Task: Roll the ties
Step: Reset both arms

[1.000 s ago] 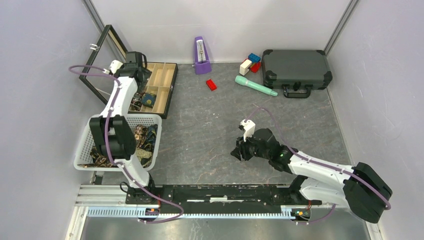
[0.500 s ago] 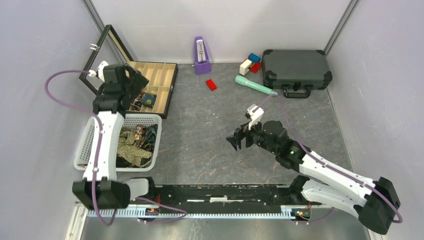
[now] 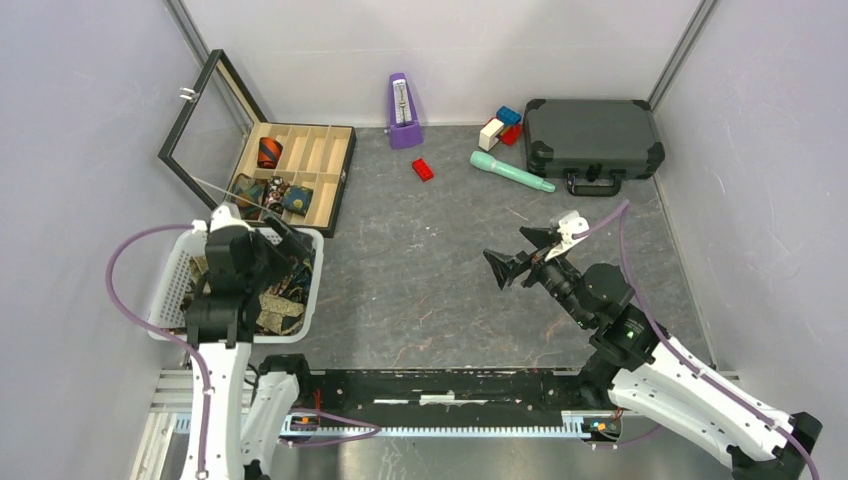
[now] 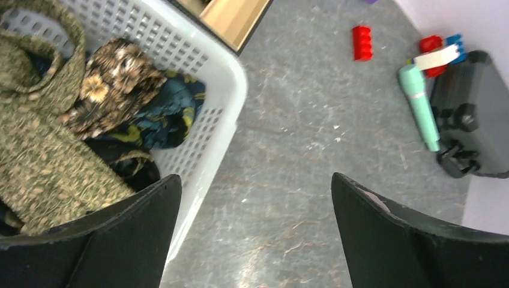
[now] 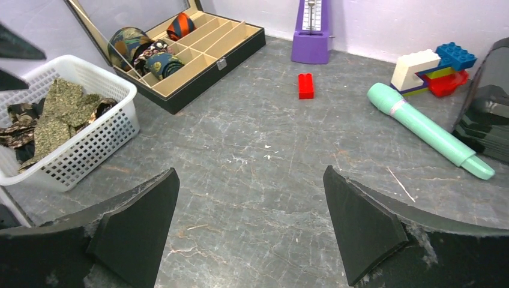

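**Both hands wide and empty, ties in the basket and the box**

On my far left a white basket [image 3: 168, 333] sits on the worktop [image 3: 420, 280] with the loose ties [image 4: 36, 150] heaped inside it. I can make out an olive speckled strip, a brown floral one [image 4: 111, 84] and a navy one with yellow-green marks [image 4: 171, 114], all tangled together and none of them coiled. My left hand [image 4: 255, 183] hangs above the right side of the basket. Its fingers are spread wide with nothing between them, and it touches no fabric.

Just behind the basket is the wooden compartment box [image 3: 325, 165], with its glass lid [image 3: 200, 110] standing open on the left. It holds rolled ties. An orange-striped coil [image 5: 180, 25] sits in a far compartment, and several darker coils [image 5: 157, 59] are packed in the compartments nearest the basket.

Further right, a purple metronome [image 3: 403, 100] stands against the back wall, with a red block [image 3: 423, 169] lying in front of it. The teal handle-shaped tool [image 3: 510, 171] lies slanted beside some stacked building blocks [image 3: 500, 125] and a closed black case [image 3: 592, 138].

My right hand [image 5: 250, 171] is raised over open worktop, well apart from every tie. It faces the basket and box with its fingers splayed wide, gripping nothing.
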`<state>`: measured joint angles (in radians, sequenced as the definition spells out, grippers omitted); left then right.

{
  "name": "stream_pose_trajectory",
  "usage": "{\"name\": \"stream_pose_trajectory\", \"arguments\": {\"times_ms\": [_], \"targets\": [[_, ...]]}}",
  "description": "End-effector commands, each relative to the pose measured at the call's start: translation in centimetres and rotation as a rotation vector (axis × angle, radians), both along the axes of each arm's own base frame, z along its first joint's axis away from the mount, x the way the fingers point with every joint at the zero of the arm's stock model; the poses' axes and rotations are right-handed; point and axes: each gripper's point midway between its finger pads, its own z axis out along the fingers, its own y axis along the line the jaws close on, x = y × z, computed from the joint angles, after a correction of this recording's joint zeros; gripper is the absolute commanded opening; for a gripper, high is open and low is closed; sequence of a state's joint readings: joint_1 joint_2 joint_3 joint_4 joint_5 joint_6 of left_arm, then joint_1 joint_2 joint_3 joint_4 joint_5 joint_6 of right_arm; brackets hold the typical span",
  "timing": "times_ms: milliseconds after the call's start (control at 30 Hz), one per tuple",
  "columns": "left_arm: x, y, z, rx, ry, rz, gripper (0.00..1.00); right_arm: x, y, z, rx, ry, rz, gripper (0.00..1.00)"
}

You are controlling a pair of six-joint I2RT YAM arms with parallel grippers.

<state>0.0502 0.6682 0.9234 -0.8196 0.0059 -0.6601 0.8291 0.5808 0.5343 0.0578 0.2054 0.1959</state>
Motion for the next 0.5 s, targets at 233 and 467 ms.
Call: {"name": "stream_pose_trajectory", "arguments": {"times_ms": [233, 467], "targets": [[-3.5, 1.7, -2.6, 0.12, -0.038, 0.029, 1.0, 0.4, -0.7, -1.1, -0.022, 0.02, -0.043, 0.98], [-3.3, 1.9, -3.0, 0.124, -0.017, 0.041, 1.0, 1.0, -0.5, -0.9, -0.034, 0.036, -0.062, 0.98]]}}
